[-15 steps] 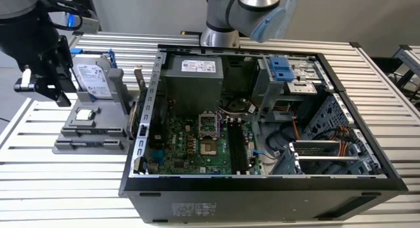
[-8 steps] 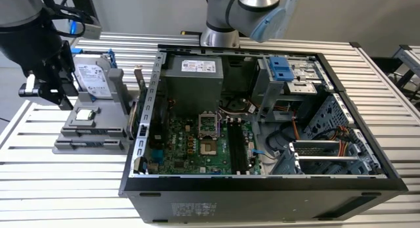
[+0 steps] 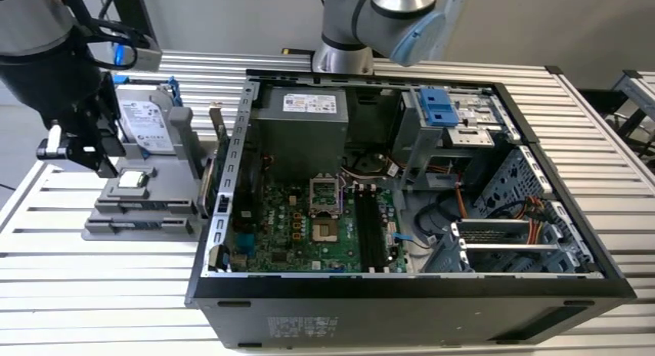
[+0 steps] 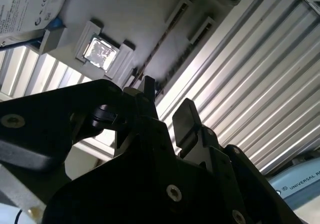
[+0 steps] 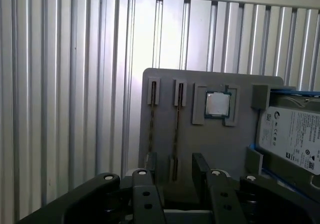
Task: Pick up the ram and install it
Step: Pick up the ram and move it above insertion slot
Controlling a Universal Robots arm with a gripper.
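Two ram sticks stand on edge in slots of a grey holder: one ram lies in line with the gap of my gripper, the other is beside it. The gripper is open, with one black finger on each side of the near end of the stick and nothing held. In the second wrist view the gripper hovers over the holder, and a thin ram edge runs toward its fingers. In the exterior view the gripper hangs over the holder, left of the open computer case.
The holder also carries a square silver processor chip and a silver hard drive with blue tabs. Inside the case lies the green motherboard with long black slots. The arm's base stands behind the case on the ribbed metal table.
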